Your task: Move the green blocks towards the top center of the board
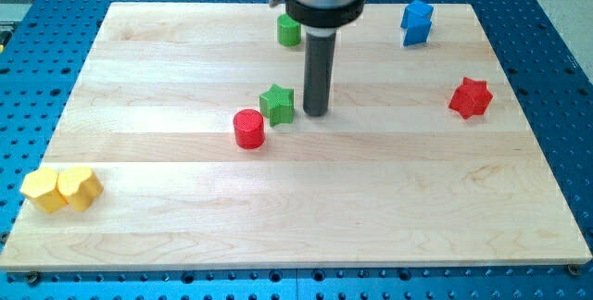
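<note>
My tip [316, 113] — the end of a smooth dark rod with no jaws to open or close — sits just right of the ridged green star block [277, 104] near the frame's middle. The green cylinder block [289, 30] stands at the top center of the pale wooden board [371, 198], partly hidden by the arm.

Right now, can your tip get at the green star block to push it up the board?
Probably yes. My tip sits just to the view's right of the green star block, nothing between them; the red cylinder lies on the star's other side.
</note>
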### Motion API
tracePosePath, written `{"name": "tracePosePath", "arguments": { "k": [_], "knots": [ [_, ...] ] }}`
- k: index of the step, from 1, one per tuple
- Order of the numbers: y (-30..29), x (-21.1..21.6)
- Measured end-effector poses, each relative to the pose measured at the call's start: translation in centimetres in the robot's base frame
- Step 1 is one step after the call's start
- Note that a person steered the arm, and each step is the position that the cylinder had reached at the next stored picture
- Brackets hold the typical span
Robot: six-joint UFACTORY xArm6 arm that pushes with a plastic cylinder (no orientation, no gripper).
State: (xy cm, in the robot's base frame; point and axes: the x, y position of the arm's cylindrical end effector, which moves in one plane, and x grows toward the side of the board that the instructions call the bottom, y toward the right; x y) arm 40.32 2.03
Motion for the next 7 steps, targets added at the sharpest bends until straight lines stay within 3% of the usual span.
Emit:
{"name": "tracePosePath", "arguments": {
  "k": [1, 2, 3, 4, 5, 6, 7],
  "knots": [
    [0.1, 0.7],
    [-0.2, 4.0],
    [-4.0, 4.6],
    [-8.9, -2.7],
    [-9.7, -4.6],
    [-5.4, -7.1],
    [-4.5, -5.2]
  ]
}}
